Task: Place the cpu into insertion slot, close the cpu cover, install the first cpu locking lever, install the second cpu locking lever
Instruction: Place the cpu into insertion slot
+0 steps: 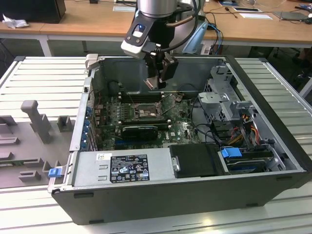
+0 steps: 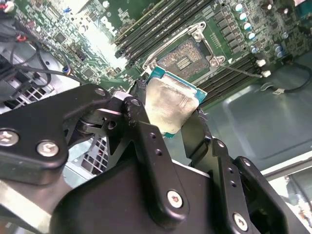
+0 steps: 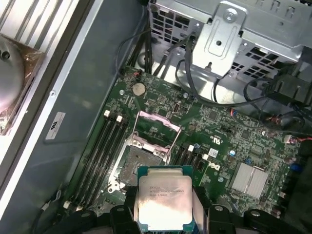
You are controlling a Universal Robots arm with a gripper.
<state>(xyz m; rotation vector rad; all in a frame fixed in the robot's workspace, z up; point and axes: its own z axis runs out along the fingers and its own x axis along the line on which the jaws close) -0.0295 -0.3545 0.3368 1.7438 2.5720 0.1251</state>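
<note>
A big dark grey computer case [image 1: 170, 200] lies open on its side on the ribbed pale metal counter [image 1: 39, 73], its green motherboard [image 1: 183, 127] facing up. The black two-fingered pincer [image 1: 157, 82] hangs over the board at about the height of the case rim, near the far wall. It is open wide around the cpu [image 3: 164, 197], a small flat square chip with a pale silver face, one finger on each of two opposite edges.

The insertion slot [image 3: 139, 163], a square dark-framed socket, sits bare below the chip and apart from it. The cpu cover [image 3: 160, 120], a thin grey metal frame, stands raised at the socket's edge. Long black memory slots [image 3: 105, 146] flank the socket closely. Black cables [image 1: 204, 117] crowd the exterior view's right.
</note>
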